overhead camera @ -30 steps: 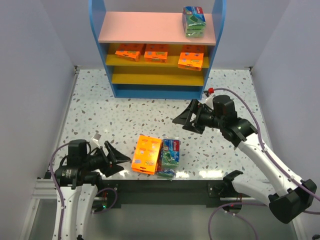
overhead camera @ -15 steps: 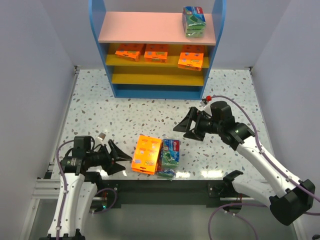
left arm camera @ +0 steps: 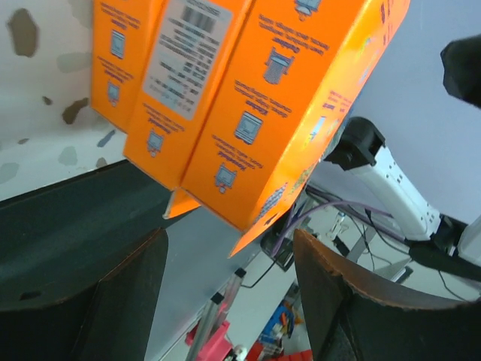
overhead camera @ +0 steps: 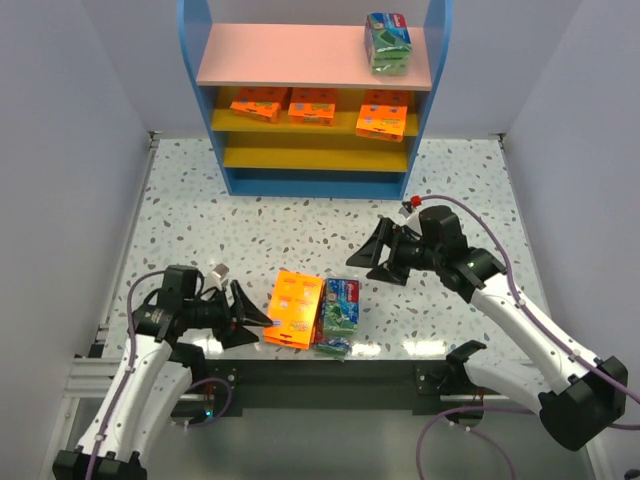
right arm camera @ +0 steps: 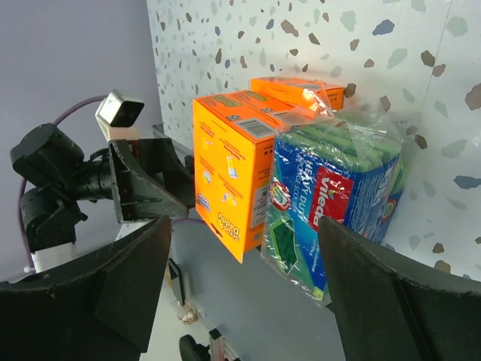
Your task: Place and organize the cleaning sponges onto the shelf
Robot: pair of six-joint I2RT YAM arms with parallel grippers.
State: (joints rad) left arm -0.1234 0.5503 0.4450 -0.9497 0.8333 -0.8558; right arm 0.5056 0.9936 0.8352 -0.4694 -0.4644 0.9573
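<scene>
1. At the back of the table (overhead camera: 200, 230) stands the shelf (overhead camera: 196, 60), which has blue sides, a pink top board and 2 yellow boards below.
2. On the right end of the pink board lies the top green pack (overhead camera: 388, 42), wrapped in plastic.
3. On the upper yellow board sit the 3 shelved orange packs (overhead camera: 312, 105) in a row, 2 at the left and 1 at the right.
4. Near the table's front edge, the front orange packs (overhead camera: 294, 308) are pressed together. The front green pack (overhead camera: 340, 312), blue-faced with a red logo, touches their right side.
5. Just left of the front orange packs is the left gripper (overhead camera: 250, 318), low over the table edge. Its jaws are spread wide and grasp nothing.
6. Seen from the left wrist, both dark fingers (left arm camera: 124, 301) stand apart, and the orange packs fill the view beyond them without touching them.
7. Between the front green pack and the shelf hangs the right gripper (overhead camera: 372, 262). It is released, with its jaws wide, and tilts down toward the packs.
8. Seen from the right wrist, its fingers (right arm camera: 391, 301) frame both front packs, well apart from them.
</scene>
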